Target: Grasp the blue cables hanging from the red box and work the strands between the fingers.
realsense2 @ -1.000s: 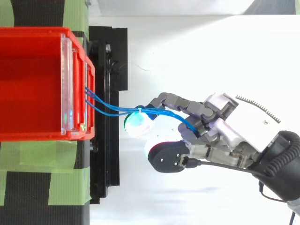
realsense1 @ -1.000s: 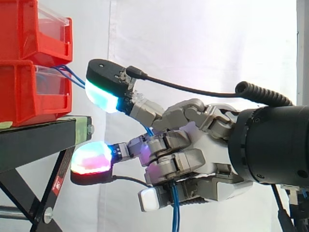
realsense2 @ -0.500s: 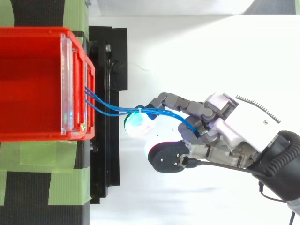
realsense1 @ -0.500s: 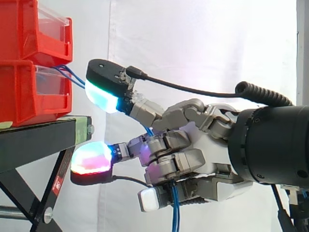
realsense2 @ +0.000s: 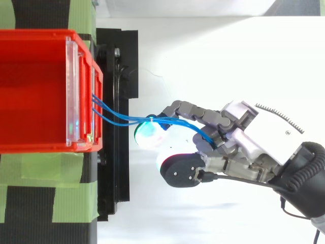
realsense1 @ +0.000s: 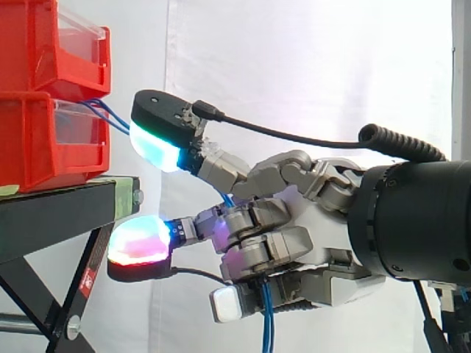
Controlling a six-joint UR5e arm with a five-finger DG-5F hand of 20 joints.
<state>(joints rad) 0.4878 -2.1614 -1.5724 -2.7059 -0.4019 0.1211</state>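
So, blue cables [realsense2: 122,120]: thin strands leave the front of the lower red bin [realsense1: 44,143], just under the upper red bin [realsense1: 51,40], and run across the open gap to the hand [realsense1: 324,235].
Cable path: from above, the strands sag slightly after the bin, pass over the tip of one outstretched finger, arch along it and go in among the curled ones. In the side view their loose ends hang straight down below the hand.
Grip: the lower fingers [realsense1: 265,254] are curled round the strands and pinch them between one another, while two others reach out toward the bins.
Pads [realsense1: 157,149]: the upper one glows cyan and green, near the lower bin's front but apart from it. The one below it glows magenta and red, beside the stand's edge. A white one sits just beside the hanging strands.
Bin front: a clear panel [realsense2: 71,91] closes the bin seen from above, and the strands come out beside it.
Stand: the black stand [realsense1: 59,209] carries both bins, with green tape [realsense2: 71,183] across its top.
Backdrop: a white curtain [realsense1: 309,66] hangs behind the hand.
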